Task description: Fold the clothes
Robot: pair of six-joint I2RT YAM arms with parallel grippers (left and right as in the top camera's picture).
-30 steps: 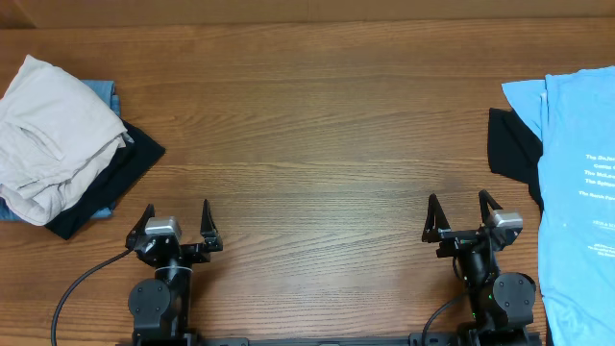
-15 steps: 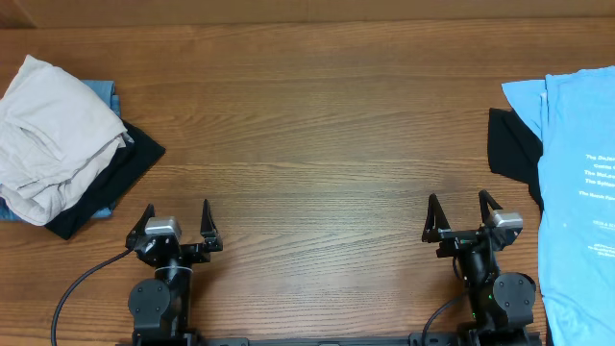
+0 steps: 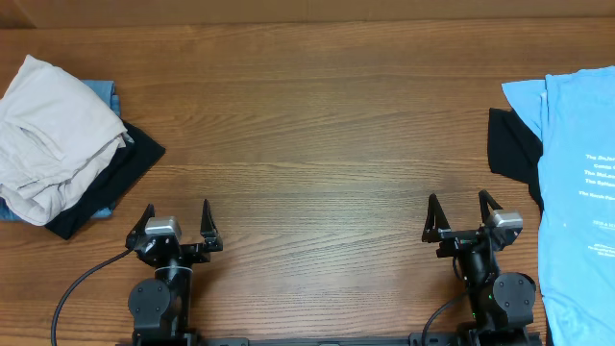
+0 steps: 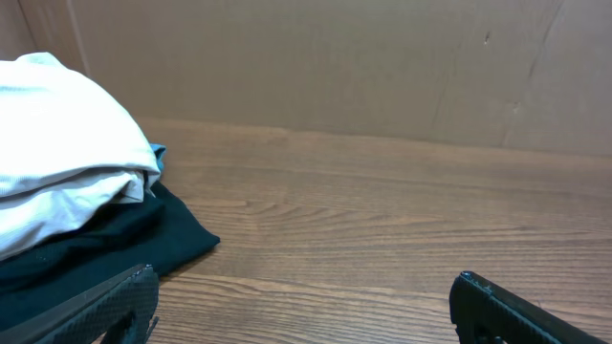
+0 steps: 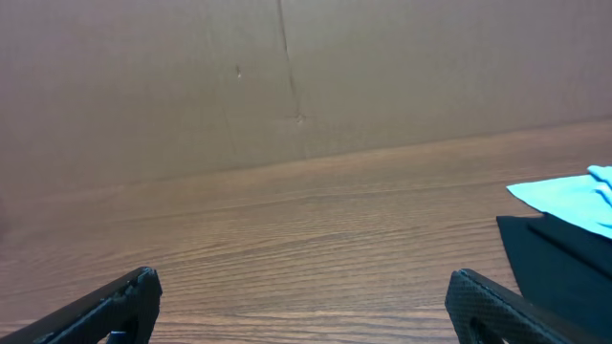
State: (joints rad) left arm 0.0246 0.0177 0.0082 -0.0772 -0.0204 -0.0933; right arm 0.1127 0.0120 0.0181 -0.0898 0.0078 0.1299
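A wooden table (image 3: 317, 115) seen from above has clothes at both ends and bare wood across its middle. On the table's right end a light blue T-shirt (image 3: 577, 192) with white lettering lies spread out, running off the picture. A black garment (image 3: 511, 149) pokes out from under the edge of the shirt nearer the table's middle. On the table's left end sits a crumpled heap: pale beige trousers (image 3: 53, 135) lie on top of a second black piece (image 3: 115, 187), with a sliver of blue cloth (image 3: 108, 94) showing behind.

Two robot arms sit at the table's near edge. The left gripper (image 3: 177, 213) and right gripper (image 3: 458, 207) both point out across the table. Their jaws are spread fully apart, holding nothing, and both are well apart from any cloth.

Folding appears not to have begun. The next move likely calls for an arm to reach for one garment, pinch an edge, and draw it to the table's middle to lay it flat.
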